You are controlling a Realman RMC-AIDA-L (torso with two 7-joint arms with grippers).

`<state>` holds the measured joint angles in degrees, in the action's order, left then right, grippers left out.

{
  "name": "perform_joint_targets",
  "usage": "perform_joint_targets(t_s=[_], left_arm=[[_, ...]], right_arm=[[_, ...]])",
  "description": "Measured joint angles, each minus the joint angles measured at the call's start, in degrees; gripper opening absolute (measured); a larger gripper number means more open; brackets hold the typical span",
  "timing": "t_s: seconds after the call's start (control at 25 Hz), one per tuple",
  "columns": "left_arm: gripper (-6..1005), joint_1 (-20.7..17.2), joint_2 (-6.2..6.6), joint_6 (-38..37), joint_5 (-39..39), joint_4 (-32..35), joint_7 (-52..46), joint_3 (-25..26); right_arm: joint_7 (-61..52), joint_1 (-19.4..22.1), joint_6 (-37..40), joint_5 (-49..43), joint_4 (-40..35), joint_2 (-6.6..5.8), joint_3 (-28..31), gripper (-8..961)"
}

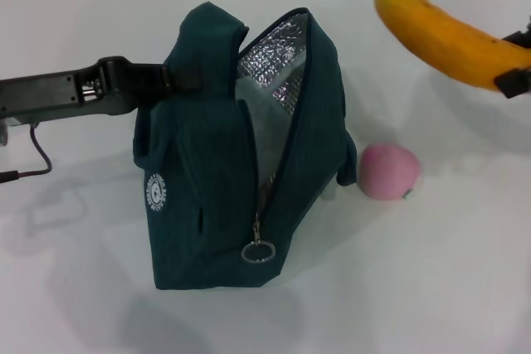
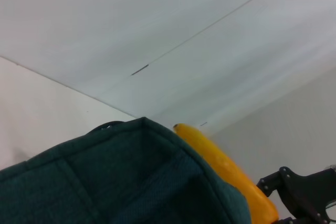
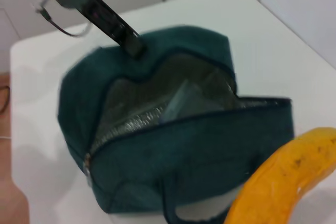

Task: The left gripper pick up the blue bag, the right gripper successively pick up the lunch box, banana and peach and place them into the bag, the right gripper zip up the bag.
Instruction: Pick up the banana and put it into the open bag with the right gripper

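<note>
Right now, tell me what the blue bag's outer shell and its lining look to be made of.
The blue bag: its outer shell looks like woven fabric, matte dark teal, with a visible weave and soft folds where the left gripper holds its top edge. Its lining looks like silver foil, shiny with a quilted grid pattern, probably an insulating layer.

A plain white table (image 1: 75, 288) carries everything. On it stands a dark teal fabric bag (image 1: 207, 205). A small round pink peach (image 1: 387, 171) lies at its three o'clock.
</note>
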<state>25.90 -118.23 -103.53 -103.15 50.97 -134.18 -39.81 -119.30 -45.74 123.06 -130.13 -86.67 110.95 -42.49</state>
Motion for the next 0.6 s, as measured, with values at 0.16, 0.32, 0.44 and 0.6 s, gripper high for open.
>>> perform_joint_targets(t_s=[0.16, 0.32, 0.44, 0.6], left_arm=[[30, 0.0, -0.26, 0.1, -0.5, -0.2, 0.1, 0.0], [30, 0.4, -0.82, 0.2, -1.2, -0.2, 0.2, 0.0], [30, 0.6, -1.00, 0.2, -1.1, -0.2, 0.4, -0.1], [30, 0.9, -1.04, 0.2, -1.0, -0.5, 0.5, -0.3]], right_arm=[[0.4, 0.2, 0.0, 5.0, -0.4, 0.66, -0.4, 467], [0.8, 0.5, -0.3, 11.3, -0.5, 1.37, -0.9, 467], [1.0, 0.5, -0.7, 13.8, 0.3, 2.04, -2.6, 468], [1.3, 0.4, -2.6, 13.8, 2.8, 3.12, -8.0, 468]])
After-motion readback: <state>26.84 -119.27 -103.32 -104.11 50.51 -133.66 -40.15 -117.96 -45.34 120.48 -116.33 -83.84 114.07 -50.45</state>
